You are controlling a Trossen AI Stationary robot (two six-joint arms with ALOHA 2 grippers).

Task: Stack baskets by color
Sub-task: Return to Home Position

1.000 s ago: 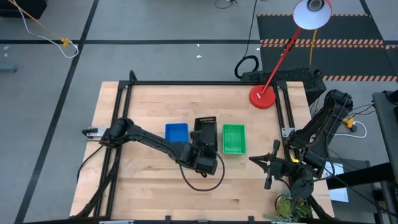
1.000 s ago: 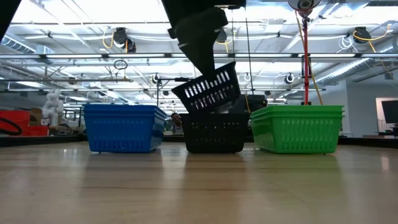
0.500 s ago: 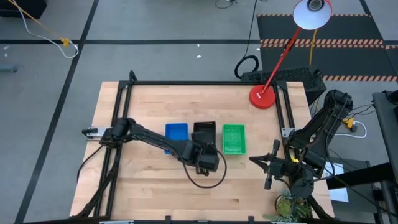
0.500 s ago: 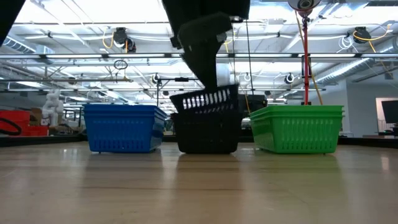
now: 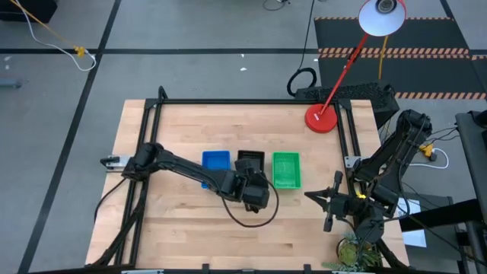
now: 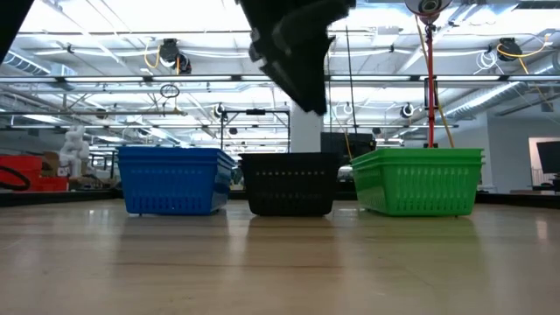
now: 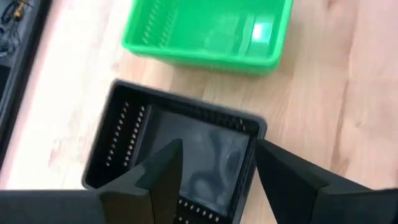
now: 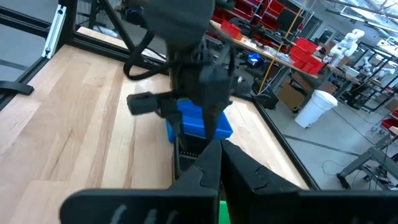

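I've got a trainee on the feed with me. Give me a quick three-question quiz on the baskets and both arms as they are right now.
1. True or false: the left hand grips a black basket.
2. Which colour stack stands in the middle of the row? A blue, B black, C green.
3. Fill in: the right hand waits over the table, on its ____ side, apart from the stacks.
Key: 1 false, it hangs open and empty above the black stack. 2 B. 3 right.
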